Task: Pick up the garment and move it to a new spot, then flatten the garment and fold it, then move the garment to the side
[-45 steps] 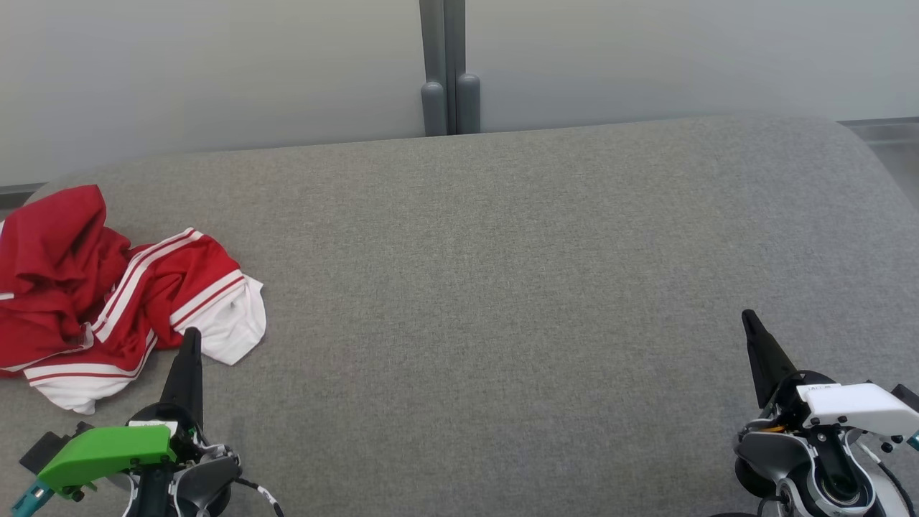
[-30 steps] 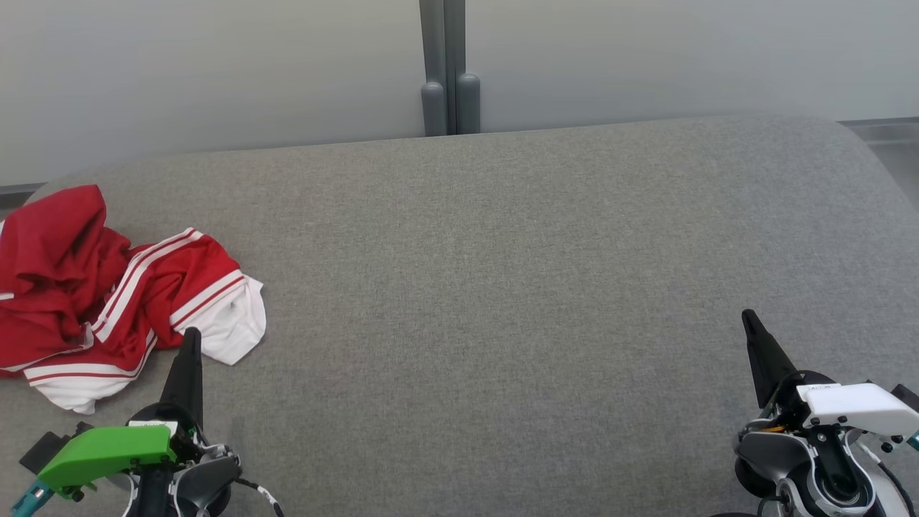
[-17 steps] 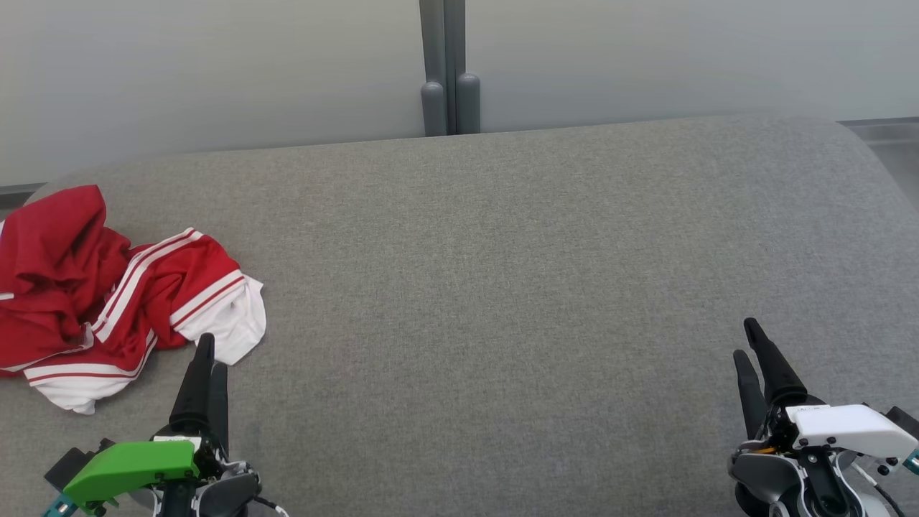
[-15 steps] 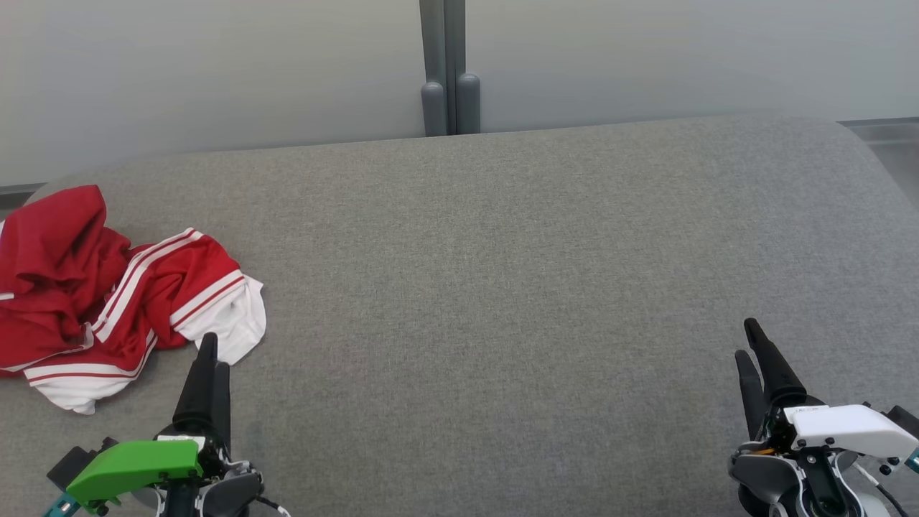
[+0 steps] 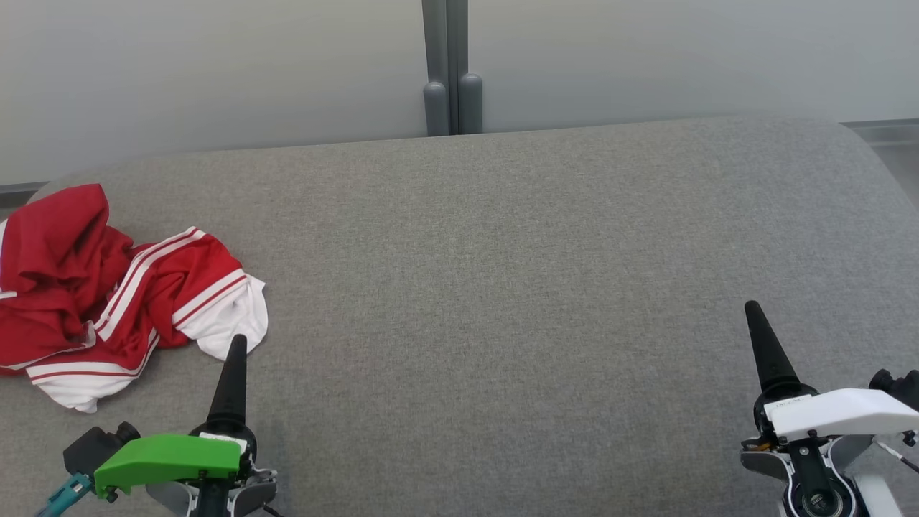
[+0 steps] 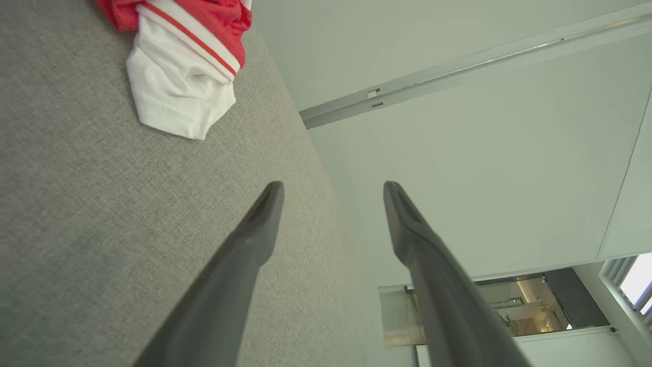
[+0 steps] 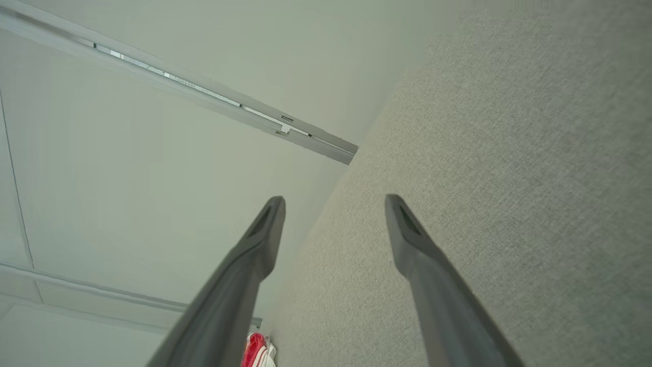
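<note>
The crumpled red-and-white garment (image 5: pixel 108 287) lies just ahead and to the left of the left hand (image 6: pixel 331 189), well apart from the right hand (image 7: pixel 333 201). Both hands gape wide, holding nothing. It is probably light, limp cloth that bunches. The near white hem (image 6: pixel 178 97) offers a pinch point. Nothing on the grey counter (image 5: pixel 502 287) stands between.

Tabletop (image 5: pixel 502 287): covered in grey woven cloth, matt, with a fine, even grain. Garment (image 5: pixel 108 287): thin soft cloth, red with white bands, creased, matt. My left claw (image 6: pixel 331 188): fingers (image 6: pixel 239 265) of a dark, smooth, matt material, plastic or rubber, I cannot tell which. Its green cover (image 5: pixel 169 459) is smooth moulded plastic. My right claw (image 7: pixel 333 201): the same dark matt finish, with a white cover (image 5: pixel 840 413) of smooth plastic. Wall (image 5: pixel 215 72): pale, smooth, matt.
</note>
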Controlling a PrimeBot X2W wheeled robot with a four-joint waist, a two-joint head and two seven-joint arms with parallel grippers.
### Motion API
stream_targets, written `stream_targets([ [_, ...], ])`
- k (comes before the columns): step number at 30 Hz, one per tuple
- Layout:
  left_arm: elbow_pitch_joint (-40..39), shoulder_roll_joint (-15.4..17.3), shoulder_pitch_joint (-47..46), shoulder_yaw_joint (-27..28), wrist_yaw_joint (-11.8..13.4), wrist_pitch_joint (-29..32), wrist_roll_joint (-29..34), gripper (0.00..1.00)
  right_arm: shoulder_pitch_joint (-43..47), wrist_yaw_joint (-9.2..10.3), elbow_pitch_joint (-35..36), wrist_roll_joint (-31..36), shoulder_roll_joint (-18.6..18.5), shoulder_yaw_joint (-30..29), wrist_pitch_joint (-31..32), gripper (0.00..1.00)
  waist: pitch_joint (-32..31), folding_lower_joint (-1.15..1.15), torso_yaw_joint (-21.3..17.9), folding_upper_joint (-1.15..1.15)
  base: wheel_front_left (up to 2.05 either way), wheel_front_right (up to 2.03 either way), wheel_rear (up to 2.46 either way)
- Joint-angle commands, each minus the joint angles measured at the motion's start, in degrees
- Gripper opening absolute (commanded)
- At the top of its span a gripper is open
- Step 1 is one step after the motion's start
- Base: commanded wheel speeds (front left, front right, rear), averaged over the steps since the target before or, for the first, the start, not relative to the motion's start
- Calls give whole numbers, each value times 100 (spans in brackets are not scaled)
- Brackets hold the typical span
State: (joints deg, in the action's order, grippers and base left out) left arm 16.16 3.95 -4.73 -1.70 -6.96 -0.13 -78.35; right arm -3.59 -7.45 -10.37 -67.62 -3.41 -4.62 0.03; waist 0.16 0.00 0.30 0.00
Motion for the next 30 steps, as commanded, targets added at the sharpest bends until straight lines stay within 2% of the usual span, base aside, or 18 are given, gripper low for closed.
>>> stream_targets([
  [1, -76, 65, -160, -41, 37, -52, 225, 100, -38, -2, 144, 293, -77, 22, -56, 100, -1, 0, 1, 0, 0, 0, 0],
  [14, -38, 199, -176, -426, 283, -330, 2225, 100, 11, -3, 251, 2230, -235, 151, -339, 100, -16, 0, 9, 0, 0, 0, 0],
  [30, 14, 224, -56, -459, 323, -626, 3673, 100, 3, -3, 136, 3671, -392, 319, -639, 100, -23, 0, 17, 0, 0, 0, 0],
])
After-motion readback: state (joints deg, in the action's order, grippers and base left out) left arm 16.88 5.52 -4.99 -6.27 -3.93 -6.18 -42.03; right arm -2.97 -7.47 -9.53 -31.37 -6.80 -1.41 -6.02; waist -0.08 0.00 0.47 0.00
